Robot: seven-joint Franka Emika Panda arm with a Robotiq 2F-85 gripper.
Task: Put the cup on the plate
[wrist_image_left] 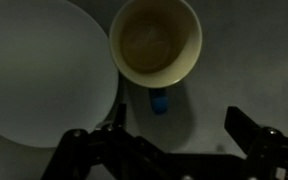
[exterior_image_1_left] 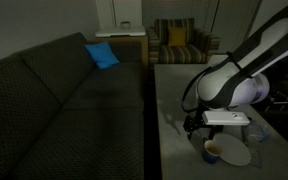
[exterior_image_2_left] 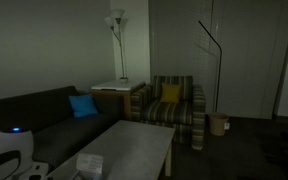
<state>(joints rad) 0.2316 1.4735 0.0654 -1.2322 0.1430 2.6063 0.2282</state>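
In the wrist view the cup [wrist_image_left: 156,42] sits on the grey table, yellowish inside, with a blue handle [wrist_image_left: 158,102] pointing toward me. The white plate [wrist_image_left: 39,70] lies right beside it on the left, almost touching. My gripper [wrist_image_left: 174,125] is open and empty, its dark fingers spread just below the cup, one finger near the plate's edge. In an exterior view the cup [exterior_image_1_left: 213,152] and the plate [exterior_image_1_left: 233,153] lie at the table's near end under the gripper [exterior_image_1_left: 197,127].
A grey coffee table [exterior_image_1_left: 174,100] holds everything; a dark sofa [exterior_image_1_left: 54,100] with a blue cushion [exterior_image_1_left: 101,55] runs along it. A striped armchair [exterior_image_2_left: 174,105] stands beyond the table's far end. A white box [exterior_image_2_left: 89,163] sits on the table.
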